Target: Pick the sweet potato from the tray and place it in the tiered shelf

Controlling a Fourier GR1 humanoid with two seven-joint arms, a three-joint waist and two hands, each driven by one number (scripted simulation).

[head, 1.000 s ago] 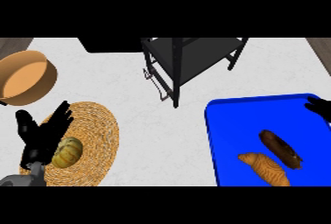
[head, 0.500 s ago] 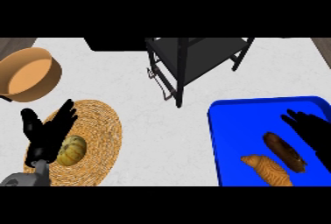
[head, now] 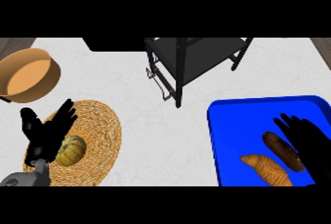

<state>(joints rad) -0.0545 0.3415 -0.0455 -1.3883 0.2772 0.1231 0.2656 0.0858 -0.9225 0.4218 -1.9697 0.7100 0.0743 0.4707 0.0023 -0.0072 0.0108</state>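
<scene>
A blue tray point(head: 233, 118) lies at the right of the counter. On it lie a dark brown sweet potato point(head: 279, 148) and, nearer me, an orange-brown croissant-like bread point(head: 266, 170). My right hand point(head: 310, 142) is open above the tray, fingers spread, covering the sweet potato's right side. The black tiered shelf point(head: 187, 54) stands at the back middle. My left hand point(head: 45, 131) rests open at the left over a woven mat.
A round woven mat point(head: 97, 135) at the left carries a yellowish round fruit point(head: 71, 148). A wooden bowl point(head: 29, 76) stands at the back left. A dark object point(head: 113, 43) sits behind the shelf.
My right hand has come in from the right edge and moved over the tray onto the sweet potato. The left hand has hardly shifted.
</scene>
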